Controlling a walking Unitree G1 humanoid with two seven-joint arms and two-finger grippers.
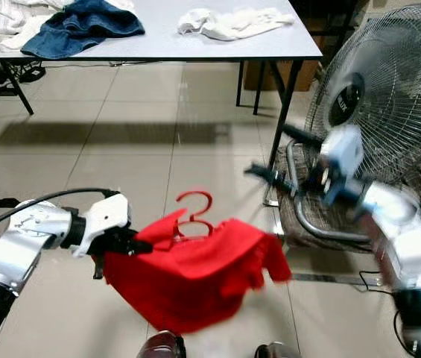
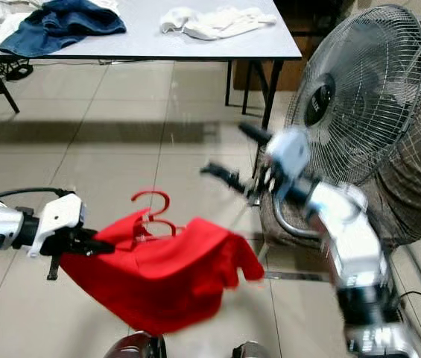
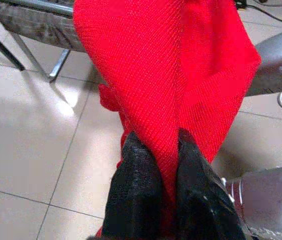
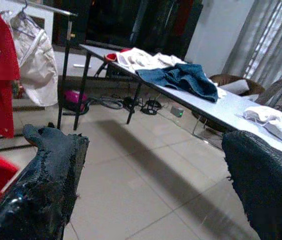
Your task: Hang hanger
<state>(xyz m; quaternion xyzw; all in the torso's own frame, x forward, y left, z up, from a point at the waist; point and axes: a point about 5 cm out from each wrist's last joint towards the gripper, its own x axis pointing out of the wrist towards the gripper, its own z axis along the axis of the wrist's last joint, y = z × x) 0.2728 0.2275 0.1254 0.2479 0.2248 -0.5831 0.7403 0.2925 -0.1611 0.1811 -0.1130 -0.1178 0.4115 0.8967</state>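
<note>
Pale tiled floor (image 1: 121,224) all round, kinda glossy. A grey table (image 1: 165,45) stands on it at the far side with a blue denim heap (image 1: 83,26) and white clothes (image 1: 232,22) dumped on top. A big fan (image 1: 389,97) stands off to the right.

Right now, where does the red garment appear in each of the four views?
Left eye view: red garment, low centre, held by the left gripper.
Right eye view: low, left of centre.
Left wrist view: centre, pinched between the black fingers.
Right wrist view: lower left edge, blurred.
Shared landmark: the blue denim on the table.
</note>
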